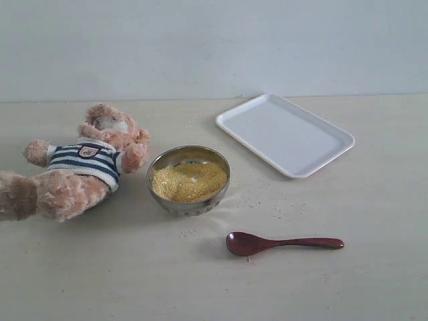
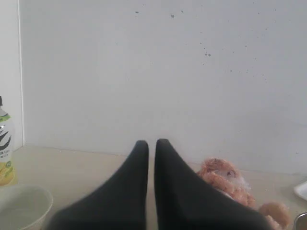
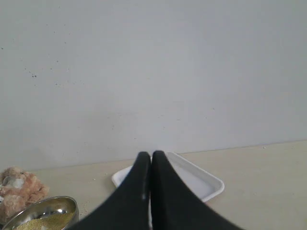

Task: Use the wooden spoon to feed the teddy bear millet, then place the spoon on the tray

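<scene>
The teddy bear (image 1: 80,167) lies on its back at the left of the table in its striped shirt; its head (image 2: 225,175) also shows in the left wrist view. The millet (image 1: 189,181) fills a steel bowl (image 1: 164,164) in the middle. In front of the bowl the wooden spoon (image 1: 281,243) lies flat on the table, bowl end to the left. Empty, the white tray (image 1: 287,134) sits at the back right. My left gripper (image 2: 151,142) is shut and holds nothing. My right gripper (image 3: 151,154) is shut and empty too, with the tray (image 3: 211,184) beyond it. Neither gripper shows in the exterior view.
Scattered millet specks (image 1: 267,200) dot the table around the bowl. A pale bowl (image 2: 21,206) and a drink bottle (image 2: 5,148) show at the edge of the left wrist view. A plain wall (image 1: 214,47) closes the back of the table.
</scene>
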